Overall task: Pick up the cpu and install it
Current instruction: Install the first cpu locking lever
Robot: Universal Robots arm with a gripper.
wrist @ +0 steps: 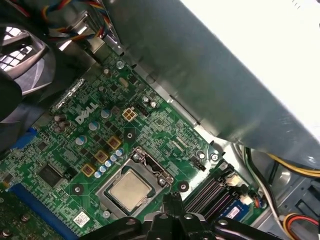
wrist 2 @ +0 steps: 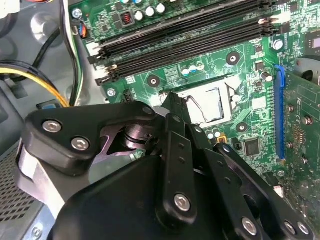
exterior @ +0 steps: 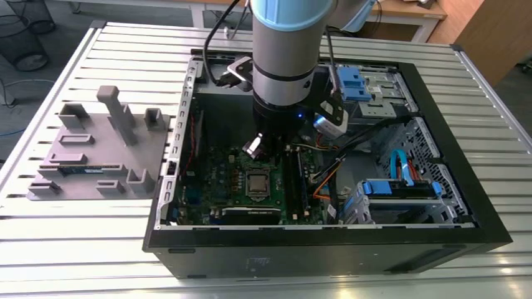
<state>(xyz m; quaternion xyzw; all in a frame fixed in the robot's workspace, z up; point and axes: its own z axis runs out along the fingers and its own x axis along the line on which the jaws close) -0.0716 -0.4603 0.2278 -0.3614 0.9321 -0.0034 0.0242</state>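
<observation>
Slatted metal table (exterior: 99, 249) carries an open computer case (exterior: 332, 249). Inside, the cpu (wrist: 129, 189) sits in the socket (wrist: 131, 186); the gripper (wrist: 172, 210) hovers beside it, grip unclear, nothing visibly held. Best kept square above the socket.

We've got a table (exterior: 83, 249) made of pale metal slats running across, taking up most of the exterior view. Behind it there's a grey floor (exterior: 58, 15), with a black wire-mesh bin (exterior: 23, 37) sitting at the exterior view's left. Further back we can see a light wooden desk (exterior: 412, 12) with white legs, and a brown wooden cabinet panel (exterior: 494, 34) at the exterior view's right. Lighting looks even and soft.
</observation>
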